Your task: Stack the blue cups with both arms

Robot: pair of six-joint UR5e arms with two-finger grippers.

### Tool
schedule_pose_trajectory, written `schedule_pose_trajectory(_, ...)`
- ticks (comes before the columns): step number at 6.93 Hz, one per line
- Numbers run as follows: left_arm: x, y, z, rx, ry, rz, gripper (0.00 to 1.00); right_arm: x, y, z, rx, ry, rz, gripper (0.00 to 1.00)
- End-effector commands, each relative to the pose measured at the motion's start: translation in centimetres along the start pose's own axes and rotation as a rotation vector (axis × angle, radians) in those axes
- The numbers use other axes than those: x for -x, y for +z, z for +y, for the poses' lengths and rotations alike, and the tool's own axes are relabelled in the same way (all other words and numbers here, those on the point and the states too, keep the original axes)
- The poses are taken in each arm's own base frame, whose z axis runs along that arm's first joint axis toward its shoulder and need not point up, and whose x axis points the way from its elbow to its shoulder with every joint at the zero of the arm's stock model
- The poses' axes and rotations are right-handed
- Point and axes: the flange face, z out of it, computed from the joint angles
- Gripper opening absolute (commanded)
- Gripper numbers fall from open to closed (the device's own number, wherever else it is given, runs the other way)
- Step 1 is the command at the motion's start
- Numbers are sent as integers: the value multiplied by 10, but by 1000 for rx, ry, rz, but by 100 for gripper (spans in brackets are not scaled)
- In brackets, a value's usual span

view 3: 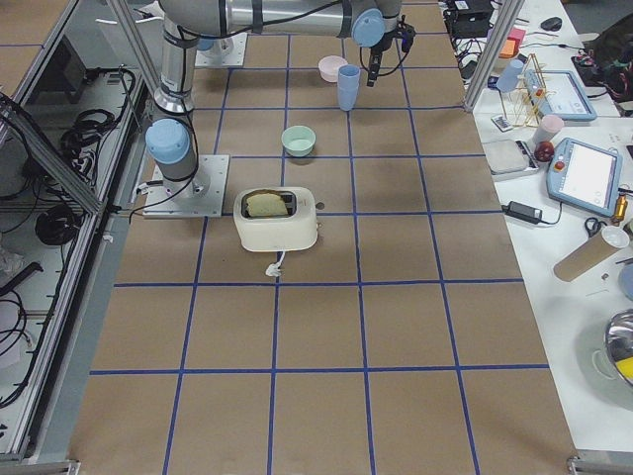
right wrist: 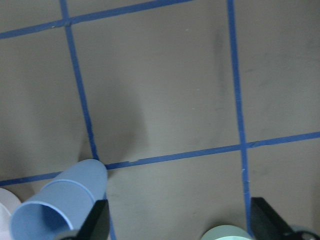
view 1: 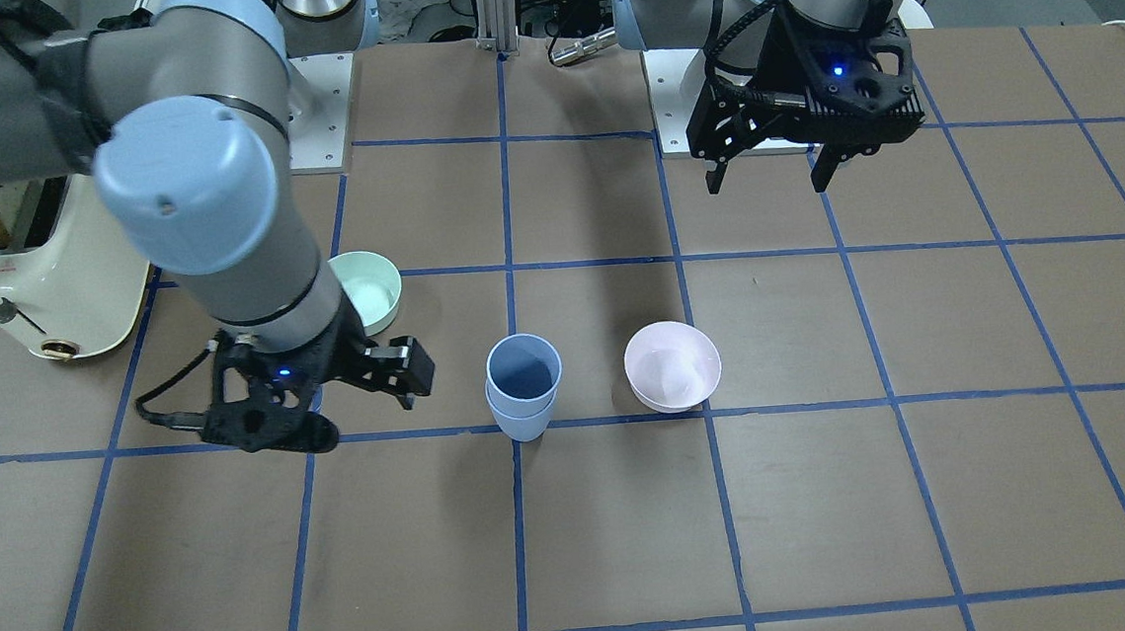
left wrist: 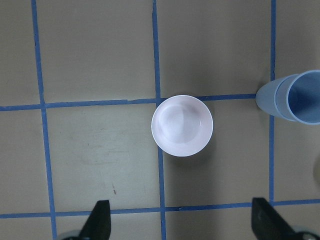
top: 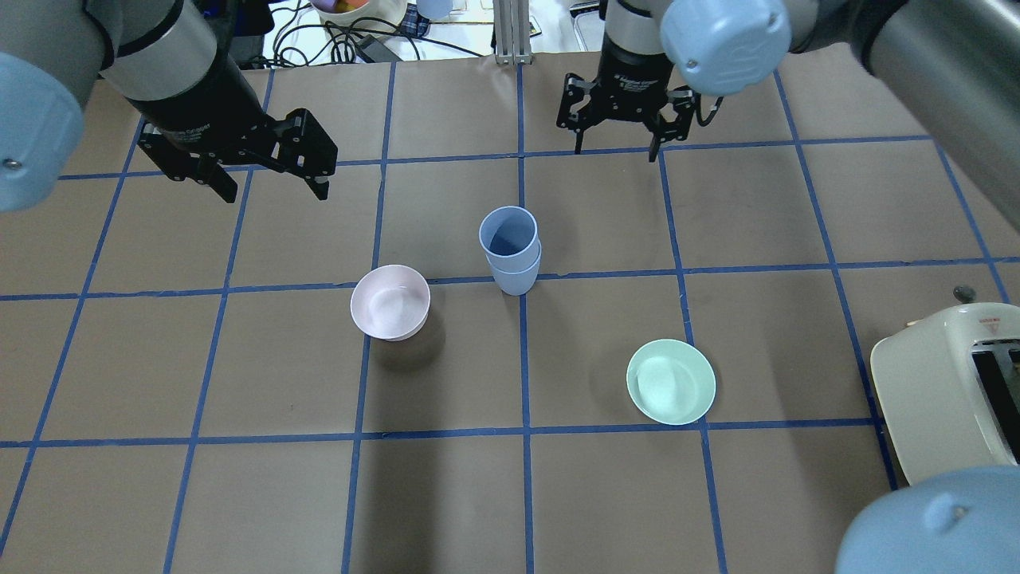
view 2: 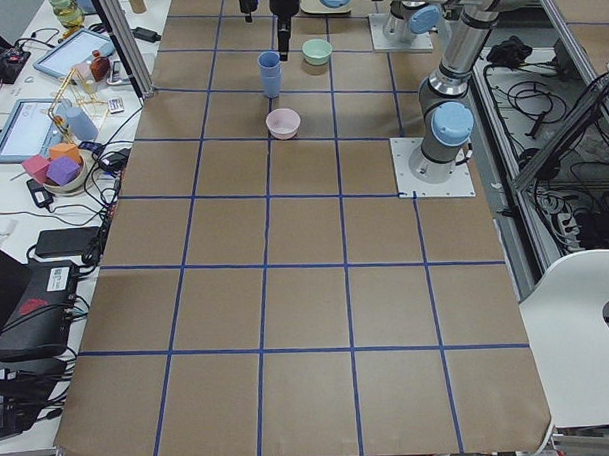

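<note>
Two blue cups (top: 510, 253) nested; one pink bowl (top: 390, 301); one mint bowl (top: 671, 381); left and right jaws spread.

Left arm (top: 171, 60): silver-grey tubes, light-blue round joint caps.
Right arm (view 1: 252, 268): same grey and blue, with a thin black ring under the cap and one small hole in it.
Left claw (view 1: 770, 184): black ribbed frame, blue light, thick black cable (view 1: 749, 11).
Right claw (top: 617, 153): black, with a collar bearing white lettering too small to read.
Base plates (view 1: 326, 114): white, square, dark screws.
</note>
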Motion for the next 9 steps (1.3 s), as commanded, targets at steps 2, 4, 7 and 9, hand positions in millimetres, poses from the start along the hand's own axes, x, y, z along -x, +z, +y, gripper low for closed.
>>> schedule_pose_trajectory(2, -1, 0, 0, 1, 2, 0, 100, -102, -89, 54, 70, -51, 85, 100)
schedule_pose_trajectory(4, 0, 1, 0, 3, 0, 0, 100, -109, -103, 73, 60, -65, 82, 100)
schedule_pose_trajectory(7, -1, -1, 1, 0, 2, 0, 100, -108, -90, 67, -7, -65, 62, 100)
schedule_pose_trajectory(9, -1, -2, 1, -2, 3, 0, 100, -110, -92, 76, -11, -65, 72, 100)
